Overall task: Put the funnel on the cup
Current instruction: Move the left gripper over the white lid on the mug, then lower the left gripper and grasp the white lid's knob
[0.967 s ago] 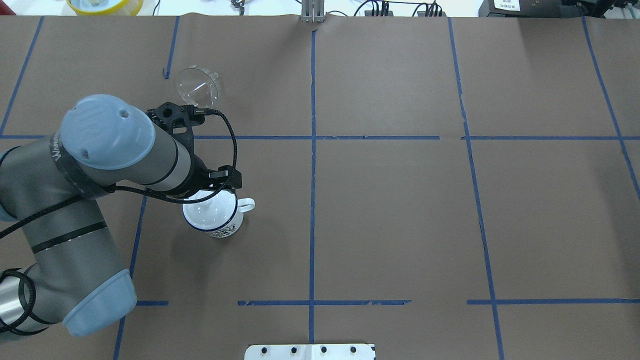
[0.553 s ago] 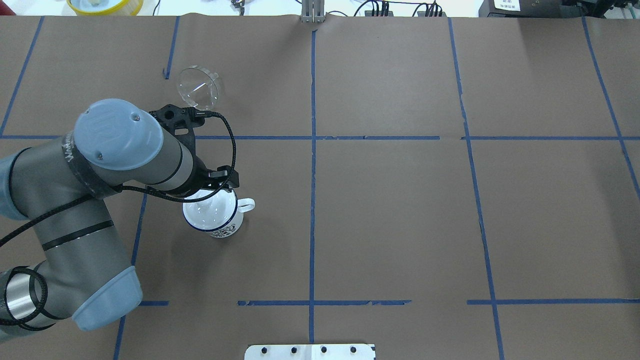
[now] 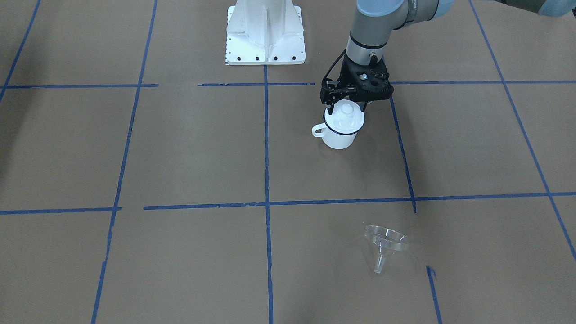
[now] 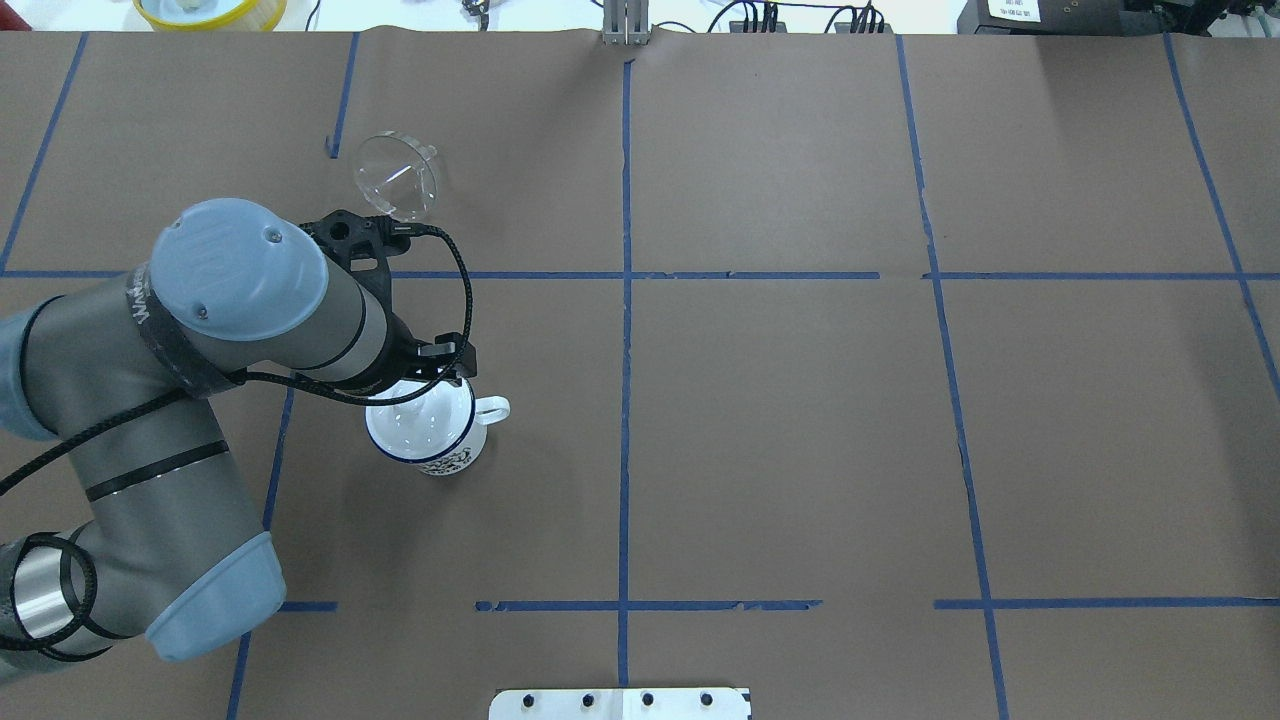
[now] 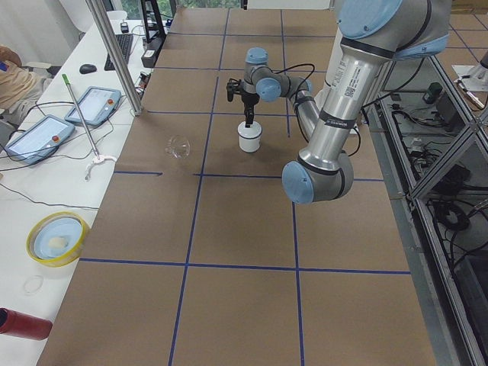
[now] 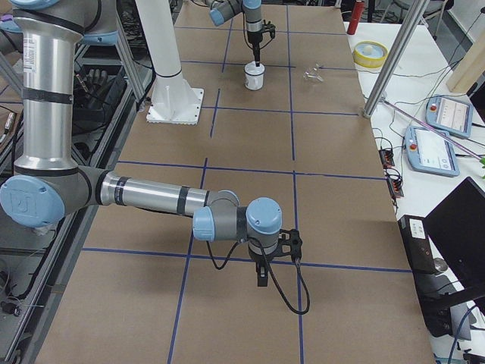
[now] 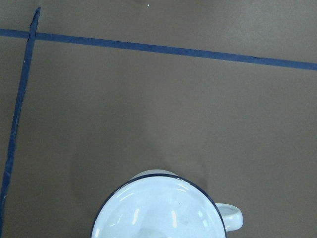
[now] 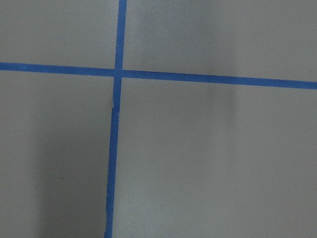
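Observation:
The cup (image 3: 338,135) stands upright on the brown table, handle to the robot's right, with a round white knobbed lid (image 3: 345,111) resting on its mouth. It also shows in the overhead view (image 4: 440,440) and at the bottom of the left wrist view (image 7: 231,216). My left gripper (image 3: 346,109) hangs right above it, open, one finger on each side of the lid's knob. The clear funnel (image 4: 397,178) (image 3: 386,243) lies tilted on the table beyond the cup, apart from the gripper. My right gripper (image 6: 261,277) hovers far off over bare table; I cannot tell its state.
The robot's white base plate (image 3: 265,40) stands behind the cup. A yellow bowl (image 4: 210,10) and operator tablets (image 5: 91,107) lie past the table's far edge. Blue tape lines (image 4: 625,400) divide the brown table cover.
My left arm's elbow and shoulder have shifted slightly to the right, and the wrist nudged a little over the cup. Cup, lid and funnel have not moved.

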